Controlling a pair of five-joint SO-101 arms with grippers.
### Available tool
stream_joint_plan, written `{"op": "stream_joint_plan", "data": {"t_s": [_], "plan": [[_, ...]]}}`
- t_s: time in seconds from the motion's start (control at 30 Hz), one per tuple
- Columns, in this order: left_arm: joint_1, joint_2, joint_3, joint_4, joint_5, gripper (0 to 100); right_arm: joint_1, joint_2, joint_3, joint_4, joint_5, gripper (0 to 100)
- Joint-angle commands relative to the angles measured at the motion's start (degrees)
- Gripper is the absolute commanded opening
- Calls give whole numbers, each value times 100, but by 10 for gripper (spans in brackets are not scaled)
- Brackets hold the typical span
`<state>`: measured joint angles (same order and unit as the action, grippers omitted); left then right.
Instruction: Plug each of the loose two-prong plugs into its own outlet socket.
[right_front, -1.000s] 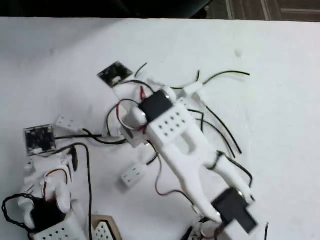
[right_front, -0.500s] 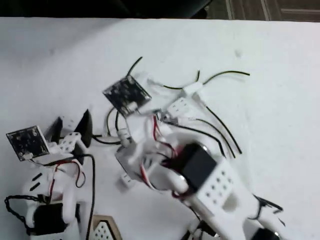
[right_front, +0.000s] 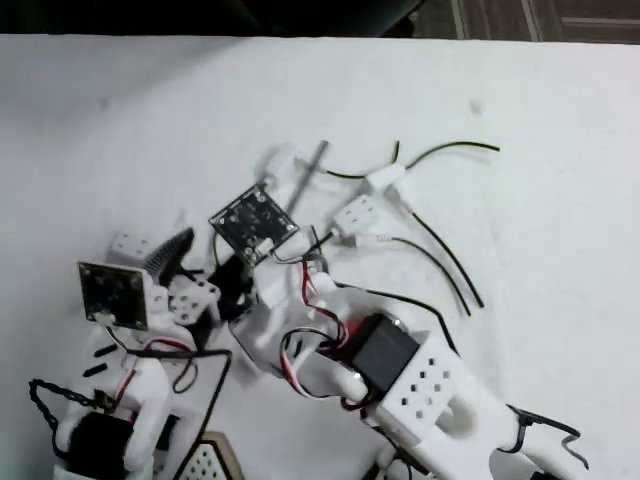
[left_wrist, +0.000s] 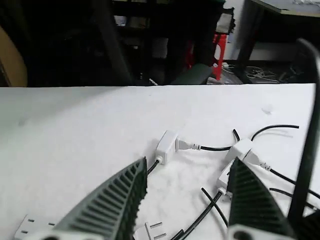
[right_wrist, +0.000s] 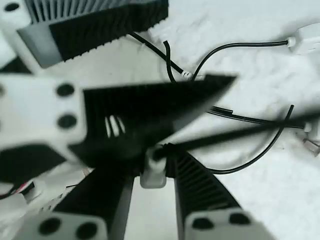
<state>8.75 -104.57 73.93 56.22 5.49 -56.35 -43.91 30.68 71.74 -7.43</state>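
Observation:
My right gripper (right_wrist: 154, 164) is shut on a small white plug (right_wrist: 152, 176) whose black cord (right_wrist: 235, 131) trails off to one side. In the high view the right gripper (right_front: 240, 285) sits left of centre under its camera board. My left gripper (left_wrist: 189, 165) stands open just in front of it, ribbed fingers (left_wrist: 120, 200) wide apart with nothing between them; in the high view the left gripper (right_front: 200, 265) is beside the right one. A loose two-prong plug (left_wrist: 152, 231) lies below the left fingers. A white socket (right_front: 130, 245) rests at the left.
A socket (left_wrist: 166, 146) with a corded plug (left_wrist: 185, 146) in it lies beyond the left gripper. More white sockets (right_front: 360, 215) and black cords (right_front: 445, 255) spread across the middle and right. A wooden piece (right_front: 205, 460) sits at the near edge.
The right arm has drawn back from the table's middle toward the near right. The left arm has swung up and right, and its fingers now stand close in front of the right gripper.

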Motion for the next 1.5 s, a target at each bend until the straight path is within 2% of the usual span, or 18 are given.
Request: {"op": "stream_joint_plan", "data": {"t_s": [0.0, 0.2, 0.43, 0.53, 0.73, 0.93, 1.13, 1.3, 1.47], "plan": [[470, 22, -413, 325, -202, 264, -40, -163, -53, -189, 79, 17], [435, 22, -633, 615, -369, 264, 154, -163, -53, -163, 70, 17], [-892, 31, -642, 791, -501, 267, 1147, -233, -53, 224, 35, 17], [-1174, 40, -615, 1213, -1495, 268, 1675, -303, -18, 374, 35, 17], [-998, 57, -422, 1960, -2593, 270, 2914, -743, 914, -66, 35, 17], [-734, 57, 35, 2268, -3042, 341, 3811, -1297, 1811, -743, 88, 17], [-462, 163, 53, 2312, -3279, 343, 4840, -1446, 1873, -796, 457, 17], [-259, 1552, -334, 2136, -3534, 344, 5323, -1464, 1864, -796, 457, 17], [127, 3292, -914, 2171, -4255, 343, 5569, -1473, 1864, -796, 457, 17]]}}
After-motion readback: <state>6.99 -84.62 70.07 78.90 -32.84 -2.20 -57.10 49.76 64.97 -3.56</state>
